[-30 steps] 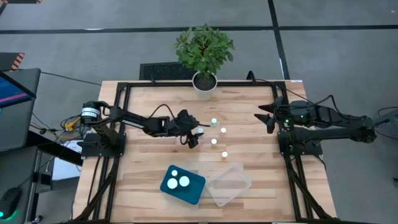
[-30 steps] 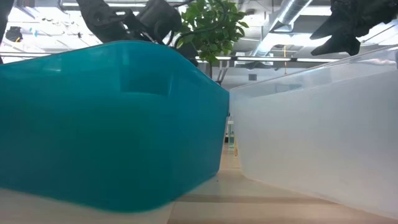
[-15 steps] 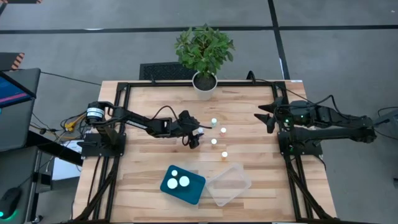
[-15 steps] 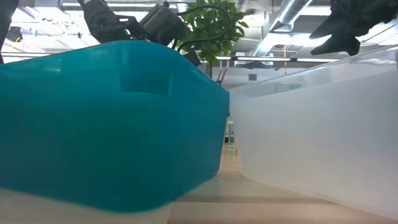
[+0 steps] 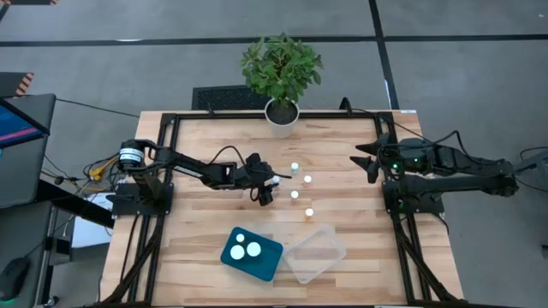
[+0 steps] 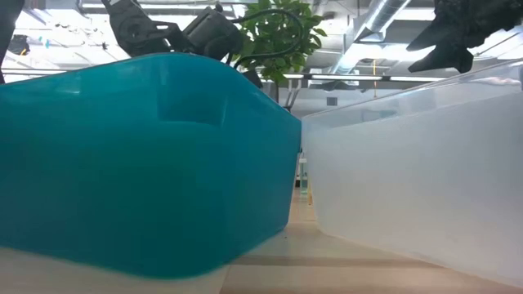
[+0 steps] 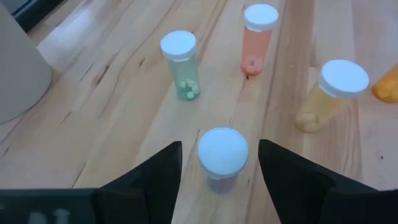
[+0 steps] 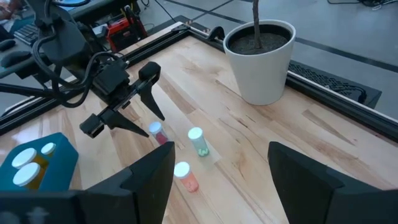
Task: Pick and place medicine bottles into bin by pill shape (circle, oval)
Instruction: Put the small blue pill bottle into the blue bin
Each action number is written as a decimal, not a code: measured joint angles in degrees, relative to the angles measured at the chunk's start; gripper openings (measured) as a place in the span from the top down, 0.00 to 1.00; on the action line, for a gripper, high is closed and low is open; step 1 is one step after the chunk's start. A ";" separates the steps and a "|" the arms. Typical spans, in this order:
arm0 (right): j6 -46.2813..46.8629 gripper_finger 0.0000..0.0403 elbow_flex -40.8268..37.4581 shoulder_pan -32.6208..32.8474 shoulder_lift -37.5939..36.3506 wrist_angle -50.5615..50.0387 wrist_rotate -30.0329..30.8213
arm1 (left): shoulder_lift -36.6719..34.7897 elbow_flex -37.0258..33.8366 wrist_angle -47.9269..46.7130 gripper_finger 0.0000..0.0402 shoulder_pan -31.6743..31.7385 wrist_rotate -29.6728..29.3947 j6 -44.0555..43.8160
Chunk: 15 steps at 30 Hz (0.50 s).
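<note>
White-capped bottle (image 7: 222, 158) stands upright between the left hand's (image 7: 219, 163) fingers (image 7: 160, 171), which flank it with gaps either side, parted and not gripping. Ahead of that hand on the wooden tabletop (image 7: 112, 112) stand a green bottle (image 7: 181, 65), a pink one (image 7: 257, 38) and a yellow one (image 7: 329, 93). The right hand (image 8: 219, 180) waits off to the side, fingers spread.

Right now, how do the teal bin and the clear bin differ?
The teal bin is opaque and coloured; the clear bin is see-through. The teal bin already holds three white-capped bottles; no bottles show in the clear bin. The teal bin lies nearer the left arm's side. Both sit side by side on the wooden table.
</note>
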 joint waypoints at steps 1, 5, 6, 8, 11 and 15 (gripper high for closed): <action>0.00 0.33 0.00 0.00 0.02 0.00 0.02 | 0.00 0.00 0.00 0.49 0.00 0.08 -0.01; 0.02 0.33 0.00 0.00 0.00 0.00 0.00 | 0.00 0.00 0.00 0.44 0.00 0.13 -0.39; 0.01 0.33 -0.01 0.00 0.00 0.00 0.00 | 0.00 0.00 0.02 0.42 0.00 0.07 -0.39; 0.02 0.33 0.00 0.00 0.00 0.00 0.00 | 0.00 0.01 0.02 0.38 0.00 -0.01 -0.43; 0.02 0.33 0.00 0.00 0.01 0.00 0.00 | 0.00 0.01 0.03 0.33 0.00 -0.07 -0.46; 0.02 0.33 0.00 0.00 0.00 0.00 0.00 | 0.02 0.00 0.04 0.31 0.00 -0.22 -0.26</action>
